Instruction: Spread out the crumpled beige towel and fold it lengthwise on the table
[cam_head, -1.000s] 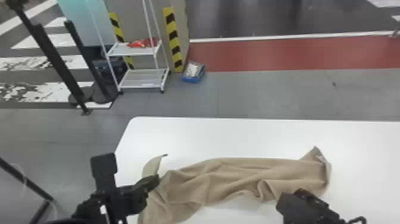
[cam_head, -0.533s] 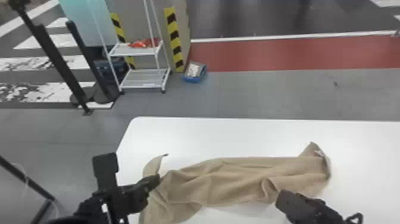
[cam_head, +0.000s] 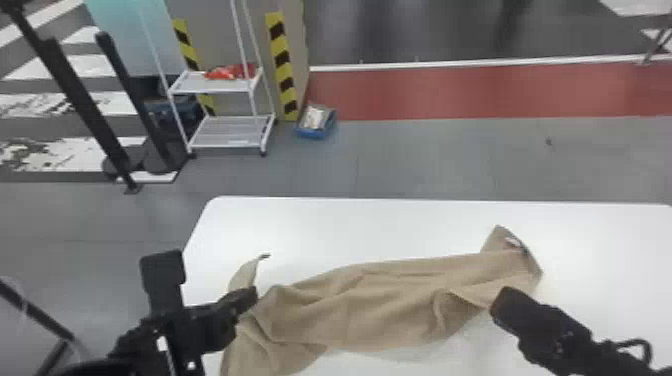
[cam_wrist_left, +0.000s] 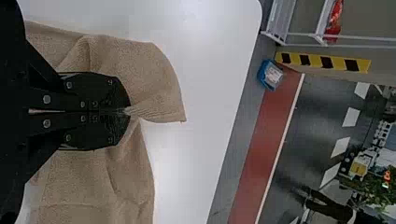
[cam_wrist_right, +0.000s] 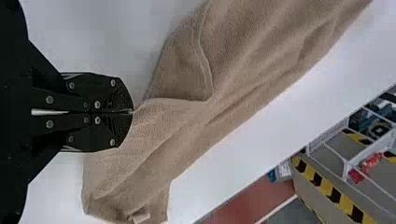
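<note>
Fingers (cam_wrist_left: 100, 91) of left gripper (cam_head: 253, 296) and right gripper (cam_head: 495, 306): each pair pinches beige towel (cam_head: 380, 310) on white worktop (cam_head: 380, 227). Blue bin (cam_head: 312, 134) on floor (cam_head: 410, 160) holds whitish contents (cam_head: 314, 117).

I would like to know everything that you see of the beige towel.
The beige towel looks soft and finely textured, with a small whitish tag near its right end. It lies across the white table as a long, creased strip, partly folded over, with a narrow corner pointing away at left. The left gripper pinches it near its left end; the right gripper pinches the near edge towards the right.
</note>
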